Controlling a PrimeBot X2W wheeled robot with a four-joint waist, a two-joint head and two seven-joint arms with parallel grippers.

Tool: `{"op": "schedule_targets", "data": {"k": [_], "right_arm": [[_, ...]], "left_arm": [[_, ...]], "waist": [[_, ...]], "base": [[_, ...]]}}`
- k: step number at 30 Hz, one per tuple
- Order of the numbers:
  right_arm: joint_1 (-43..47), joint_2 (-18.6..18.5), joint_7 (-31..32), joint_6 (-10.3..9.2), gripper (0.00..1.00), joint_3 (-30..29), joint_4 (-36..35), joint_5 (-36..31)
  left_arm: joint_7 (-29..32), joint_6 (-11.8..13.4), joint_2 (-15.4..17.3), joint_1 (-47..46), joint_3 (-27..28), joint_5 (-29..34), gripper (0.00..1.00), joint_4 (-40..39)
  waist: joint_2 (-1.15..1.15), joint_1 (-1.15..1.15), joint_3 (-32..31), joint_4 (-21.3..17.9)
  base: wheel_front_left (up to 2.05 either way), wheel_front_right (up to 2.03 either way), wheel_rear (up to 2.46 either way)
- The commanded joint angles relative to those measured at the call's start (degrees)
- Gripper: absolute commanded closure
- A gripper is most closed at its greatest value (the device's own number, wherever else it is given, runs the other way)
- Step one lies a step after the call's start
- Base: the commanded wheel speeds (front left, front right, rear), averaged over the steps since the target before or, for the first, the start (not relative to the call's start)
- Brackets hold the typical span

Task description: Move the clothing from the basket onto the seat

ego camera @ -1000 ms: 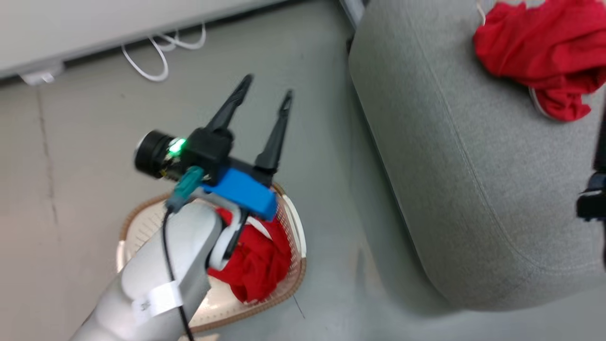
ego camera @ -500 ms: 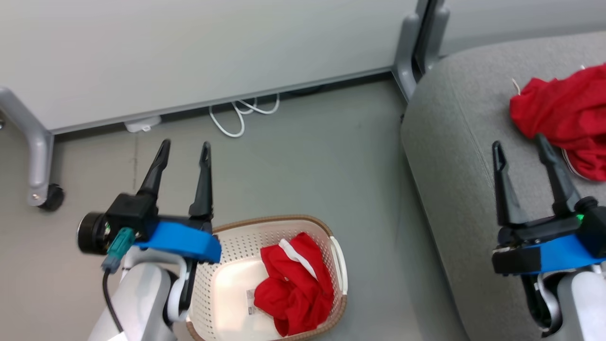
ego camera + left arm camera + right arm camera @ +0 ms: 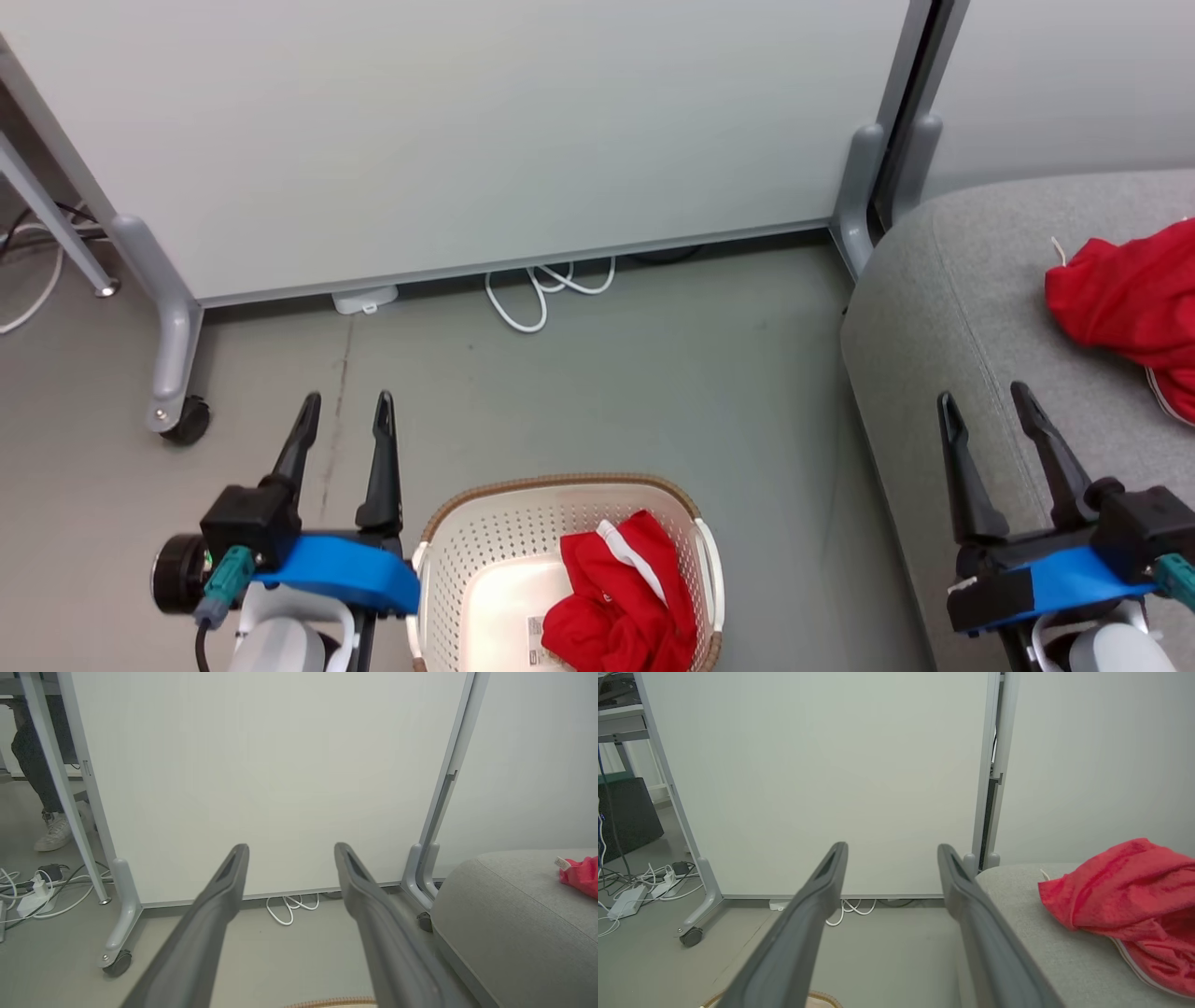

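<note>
1. Clothing lies in two places. One red garment (image 3: 621, 611) sits crumpled in the basket (image 3: 485, 551), bunched toward the right side. A white band shows on top of it, and a label (image 3: 534, 642) on the bare bottom lies just beside it.
2. A second red garment (image 3: 1125, 299) lies heaped on the seat (image 3: 934, 308) at the right edge of the head view. A strip of red-and-white trim runs along its lower edge.
3. The basket stands on the grey floor (image 3: 653, 392), apart from the seat, whose rounded corner rises to its right.
4. The left gripper (image 3: 346, 401) hovers above the floor just left of the basket. Its two dark fingers are spread, with nothing between them, and the left wrist view shows the same wide gap.
5. The right gripper (image 3: 983, 395) shows across the seat's left part in the head view. Its fingers are likewise parted and empty, near the second red garment but clear of it.
6. Beyond both stands a white partition panel (image 3: 467, 140) on grey legs, one ending in a caster (image 3: 187, 420). A white cable (image 3: 541, 291) is looped on the floor at the panel's foot.
7. In the left wrist view, a person's white shoe (image 3: 53, 833) rests on the floor past the panel's left post, with a tangle of cords (image 3: 32, 896) lying nearby.
</note>
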Motion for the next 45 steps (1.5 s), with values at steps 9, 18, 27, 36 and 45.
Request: {"op": "schedule_targets", "data": {"k": [9, 18, 27, 36, 45], "right_arm": [[3.13, 1.42, 0.03, 0.01, 0.00, -0.53, 1.07, 0.23], [3.62, 1.82, 0.03, 0.01, 0.00, -0.14, 1.40, 0.25], [1.21, 1.61, 0.03, 0.01, 0.00, 0.41, 0.41, 0.46], [-6.06, 0.16, 0.02, 0.01, 0.00, 1.02, -2.05, 0.68], [-12.83, -0.23, 0.03, 0.01, 0.00, 1.25, -4.20, 0.94]], "left_arm": [[-0.15, -2.30, -2.10, 3.06, 3.89, 3.21, 0.00, 0.93], [-0.15, -3.47, -3.27, 2.05, 5.19, 4.98, 0.00, 1.36], [-0.15, -4.26, -3.67, -1.36, 4.35, 6.24, 0.00, 2.28], [-0.14, -4.66, -1.48, -14.11, -6.59, 6.18, 0.00, 13.10], [-0.14, -4.51, 0.55, -26.48, -19.12, 3.00, 0.00, 27.24]], "waist": [[0.00, 0.01, -1.35, 1.33], [0.00, 0.01, -1.06, 1.71], [0.00, 0.01, 1.18, 0.84], [0.00, 0.01, 10.79, -3.04], [0.00, 0.01, 21.04, -7.59]], "base": [[0.00, 0.00, 0.00], [0.00, 0.00, 0.00], [0.00, 0.00, 0.00], [0.00, 0.00, 0.00], [0.00, 0.00, 0.00]]}}
